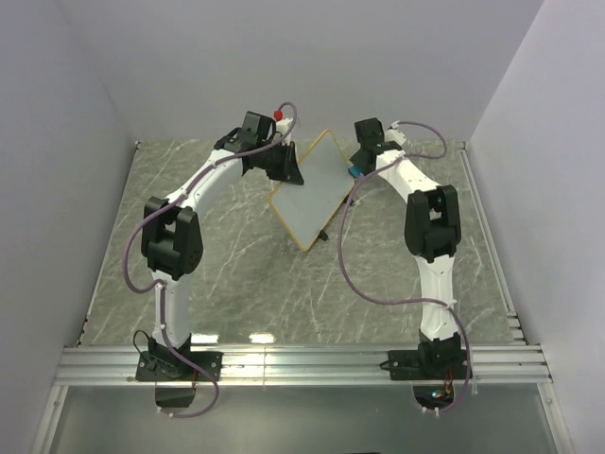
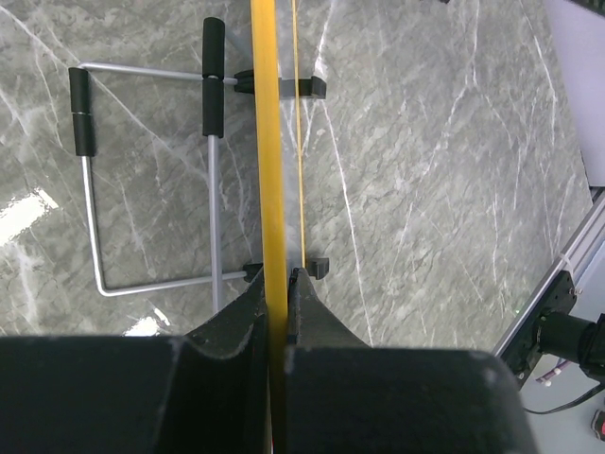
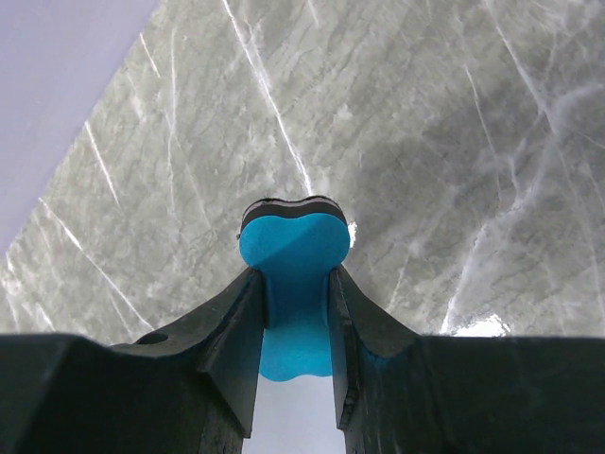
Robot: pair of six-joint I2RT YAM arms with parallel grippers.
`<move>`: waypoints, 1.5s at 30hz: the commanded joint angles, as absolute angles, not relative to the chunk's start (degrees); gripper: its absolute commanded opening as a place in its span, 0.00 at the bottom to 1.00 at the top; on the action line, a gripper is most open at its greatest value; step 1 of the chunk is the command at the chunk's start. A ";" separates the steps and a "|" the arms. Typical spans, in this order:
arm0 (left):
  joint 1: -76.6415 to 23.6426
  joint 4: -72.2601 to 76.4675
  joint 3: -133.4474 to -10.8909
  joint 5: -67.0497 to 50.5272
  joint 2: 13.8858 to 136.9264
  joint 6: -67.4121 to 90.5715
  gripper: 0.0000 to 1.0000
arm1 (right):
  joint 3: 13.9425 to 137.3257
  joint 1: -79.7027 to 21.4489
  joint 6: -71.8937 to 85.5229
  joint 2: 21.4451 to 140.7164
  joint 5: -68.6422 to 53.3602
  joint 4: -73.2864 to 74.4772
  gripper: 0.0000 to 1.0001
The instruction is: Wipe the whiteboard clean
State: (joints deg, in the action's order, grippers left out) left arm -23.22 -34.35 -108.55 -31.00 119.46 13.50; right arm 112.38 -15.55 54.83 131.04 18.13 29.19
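The whiteboard, white with a thin tan-yellow frame, is held tilted above the marble table near the back middle. My left gripper is shut on its left edge; in the left wrist view the yellow frame runs straight up between my fingers, with its wire stand folded out to the left. My right gripper is shut on the blue eraser, at the board's right edge; its dark felt face points away from the camera. Whether it touches the board I cannot tell.
The marble table lies under both arms. Grey walls stand at the back and both sides. An aluminium rail runs along the near edge by the arm bases. A red knob shows behind the left wrist.
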 commanded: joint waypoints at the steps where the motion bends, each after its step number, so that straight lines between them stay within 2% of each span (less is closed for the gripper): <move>1: -25.49 -40.08 -106.61 -25.40 124.01 3.95 0.00 | 107.43 -16.79 59.23 124.30 13.01 20.75 0.00; 10: -25.58 -43.06 -112.49 -23.91 130.16 6.85 0.00 | 90.02 -22.85 64.07 112.95 8.97 16.79 0.00; 22: -25.58 -43.59 -112.50 -23.47 129.46 8.61 0.00 | 69.45 -25.49 69.96 109.78 2.11 4.40 0.00; 27: -25.49 -43.59 -111.97 -23.38 128.94 9.58 0.00 | 66.88 -24.87 68.73 106.70 1.85 2.64 0.00; 32: -25.58 -44.65 -112.32 -21.80 128.94 10.02 0.00 | 71.36 -23.47 65.32 105.12 0.88 4.12 0.00; 33: -25.58 -44.82 -112.50 -21.01 129.02 10.19 0.02 | 73.19 -23.47 64.43 103.90 1.05 4.91 0.00; 34: -25.58 -45.26 -112.94 -20.66 129.11 10.37 0.08 | 74.00 -23.29 63.55 103.19 1.49 5.88 0.00; 35: -25.58 -45.87 -113.20 -20.31 129.11 10.37 0.17 | 74.79 -23.12 61.89 102.49 1.84 8.24 0.00; 36: -25.66 -45.97 -113.29 -20.22 129.11 10.37 0.31 | 75.49 -22.68 61.09 100.74 2.28 9.39 0.00; 37: -25.58 -46.05 -113.29 -19.95 128.94 10.46 0.37 | 75.41 -22.33 59.78 99.59 2.72 11.14 0.00; 39: -25.58 -45.53 -113.03 -19.69 128.15 11.33 0.46 | 73.06 -20.84 58.89 95.56 2.72 11.95 0.00; 41: -25.58 -45.27 -112.59 -19.69 127.45 11.86 0.49 | 70.85 -19.61 58.01 92.91 2.12 13.09 0.00; 42: -25.58 -44.83 -112.59 -19.86 127.18 12.47 0.60 | 68.58 -18.47 57.31 90.46 2.02 13.70 0.00; 43: -25.58 -44.82 -112.85 -19.86 127.09 12.48 0.63 | 67.68 -17.85 57.30 89.31 1.76 13.71 0.00; 45: -25.58 -44.91 -113.20 -19.69 126.56 13.18 0.66 | 65.58 -17.06 55.64 86.33 1.58 15.11 0.00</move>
State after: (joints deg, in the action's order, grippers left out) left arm -24.56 -41.87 -113.73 -21.41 126.50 12.95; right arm 68.77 -18.72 58.98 90.17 1.65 11.66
